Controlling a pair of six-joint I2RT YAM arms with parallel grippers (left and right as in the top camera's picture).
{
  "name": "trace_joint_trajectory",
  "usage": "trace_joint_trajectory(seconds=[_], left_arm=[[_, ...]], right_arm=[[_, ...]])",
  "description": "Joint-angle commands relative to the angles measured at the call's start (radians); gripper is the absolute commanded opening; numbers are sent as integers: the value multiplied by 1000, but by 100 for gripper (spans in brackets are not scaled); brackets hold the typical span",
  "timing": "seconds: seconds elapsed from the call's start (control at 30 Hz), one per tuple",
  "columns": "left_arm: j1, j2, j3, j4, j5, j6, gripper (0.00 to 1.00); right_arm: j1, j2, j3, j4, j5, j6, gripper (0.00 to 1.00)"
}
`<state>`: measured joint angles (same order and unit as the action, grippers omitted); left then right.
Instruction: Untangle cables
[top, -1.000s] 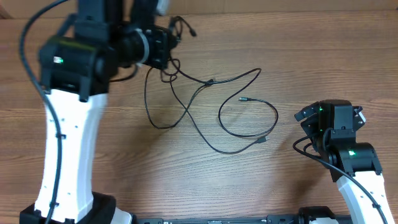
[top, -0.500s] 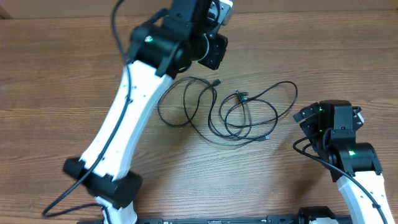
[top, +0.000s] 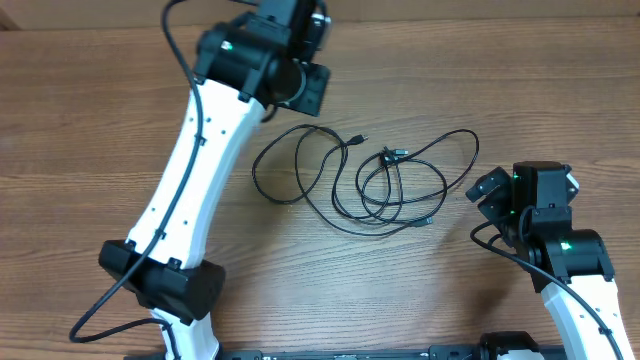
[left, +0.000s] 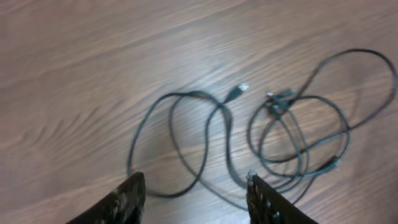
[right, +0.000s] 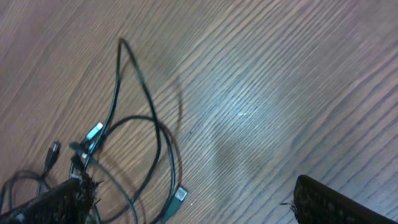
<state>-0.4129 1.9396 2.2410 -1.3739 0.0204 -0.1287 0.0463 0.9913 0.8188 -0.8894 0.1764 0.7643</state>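
Observation:
The cables (top: 392, 154) lie in a loose black tangle of overlapping loops on the wooden table, between the two arms. In the left wrist view a silver-tipped plug (left: 238, 91) points up-right beside a knot of plugs (left: 278, 99). My left gripper (left: 196, 183) hovers above the tangle's left loops, open, with nothing between its fingers. My right gripper (right: 189, 182) stands open just right of the tangle, with nothing between its fingers. Seen from overhead, the right gripper (top: 490, 195) sits close to the outermost loop.
The left arm's white link (top: 190, 170) slants across the table's left half from its base (top: 165, 290). The right arm's base (top: 580, 290) stands at the front right. Bare wood (top: 500, 60) surrounds the tangle.
My left gripper swung right with a cable, bunching the spread-out cords into a tighter tangle, then opened and let it drop. The right arm stayed put.

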Motion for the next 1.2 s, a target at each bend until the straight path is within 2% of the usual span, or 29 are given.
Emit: trace_joint_trajectory(seconds=[0.0, 0.1, 0.17, 0.2, 0.4, 0.6, 0.73, 0.8, 0.87, 0.97, 1.03, 1.17], left_arm=[[51, -25, 13, -16, 6, -26, 53], [88, -25, 13, -35, 34, 15, 54], [106, -25, 13, -46, 53, 47, 63], [113, -25, 13, -53, 62, 68, 67], [146, -25, 13, -78, 61, 107, 74], [178, -24, 13, -63, 58, 74, 80], [195, -24, 13, -55, 68, 35, 83], [195, -24, 13, -55, 76, 36, 84], [192, -24, 13, -56, 77, 36, 100], [188, -24, 13, -61, 80, 35, 100], [188, -24, 13, -61, 88, 35, 100], [189, -24, 13, -61, 87, 35, 100]], right_arm=[[-2, -2, 6, 25, -100, -67, 100], [-2, 13, 6, 72, -219, -148, 100], [-2, 34, 6, 105, -324, -192, 100], [-2, 46, 6, 117, -367, -198, 100], [-2, 140, 6, 171, -547, -210, 100], [0, 223, 6, 232, -760, -428, 100], [25, 251, 6, 290, -787, -528, 100], [58, 259, 6, 345, -790, -533, 100], [117, 269, 6, 416, -788, -534, 100], [207, 285, 6, 474, -731, -526, 100], [279, 302, 7, 486, -613, -513, 100], [341, 335, 8, 517, -516, -504, 99]])
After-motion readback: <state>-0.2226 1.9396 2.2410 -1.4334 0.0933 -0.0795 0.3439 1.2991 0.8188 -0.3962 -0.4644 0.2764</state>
